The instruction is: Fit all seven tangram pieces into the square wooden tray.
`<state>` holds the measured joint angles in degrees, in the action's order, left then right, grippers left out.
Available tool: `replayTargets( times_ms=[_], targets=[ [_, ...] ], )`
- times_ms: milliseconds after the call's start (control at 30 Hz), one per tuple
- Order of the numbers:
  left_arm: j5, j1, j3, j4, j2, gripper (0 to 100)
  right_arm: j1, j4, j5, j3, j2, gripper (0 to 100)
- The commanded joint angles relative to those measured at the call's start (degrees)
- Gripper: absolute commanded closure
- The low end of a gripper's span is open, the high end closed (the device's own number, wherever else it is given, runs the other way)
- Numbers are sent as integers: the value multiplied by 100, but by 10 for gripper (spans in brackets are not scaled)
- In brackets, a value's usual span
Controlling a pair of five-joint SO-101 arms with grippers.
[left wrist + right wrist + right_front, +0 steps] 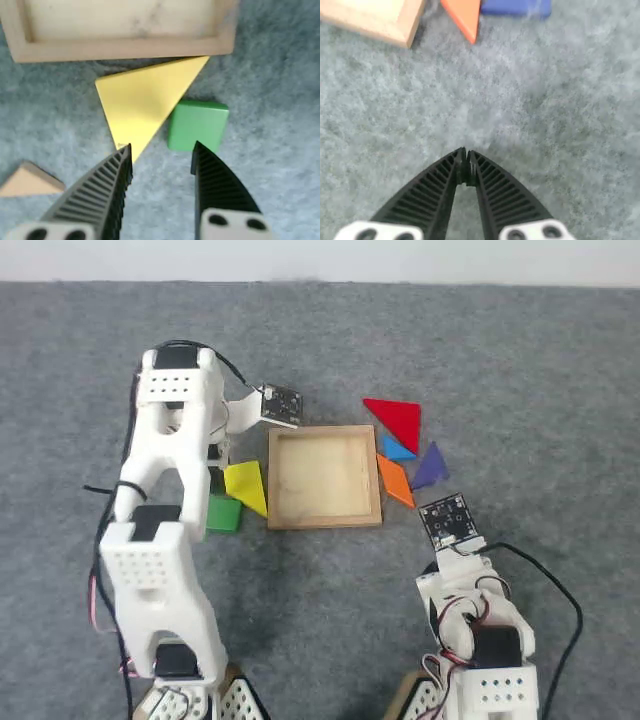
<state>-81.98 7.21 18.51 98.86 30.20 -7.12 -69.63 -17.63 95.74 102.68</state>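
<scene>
Here, the square wooden tray is set on the grey felt desk.
At 9 o'clock, the yellow triangle and green square are overhung by the parted, empty left hand; a tan wedge is caught by its wrist view. At 5 o'clock, the right hand is closed, empty, over open felt.

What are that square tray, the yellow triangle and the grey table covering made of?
The tray looks like bare light wood, matt, with faint grain and specks. The yellow triangle is probably painted wood or plastic: smooth, with an even colour that hides what is beneath. The table covering seems to be felt or short-pile carpet, with fuzzy, mottled grey fibres.
</scene>
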Motion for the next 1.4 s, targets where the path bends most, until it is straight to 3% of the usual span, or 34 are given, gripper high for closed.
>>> replayTargets(
  times_ms=[0,100,133,233,467,800,1000,1367],
  targets=[
    [229,-18,-303,-202,-756,803,-84,488,-1178,79,119,992],
    [-229,-167,-673,-800,-844,741,-154,347,-2919,79,110,992],
    [-413,-202,-778,-993,-844,705,-163,189,-3147,79,110,992],
    [-686,-484,-919,-1495,-703,611,-286,-75,-3024,79,110,992],
    [-730,-756,-523,-2453,-35,603,-303,-171,-3024,79,110,992],
    [-1099,-352,585,-1811,932,603,-295,-171,-3024,79,110,992],
    [-1108,-545,980,-1538,1442,656,-295,-171,-3024,79,110,992],
    [-1064,-659,1218,-1459,1662,660,-286,-180,-3024,79,101,992]
  ],
)
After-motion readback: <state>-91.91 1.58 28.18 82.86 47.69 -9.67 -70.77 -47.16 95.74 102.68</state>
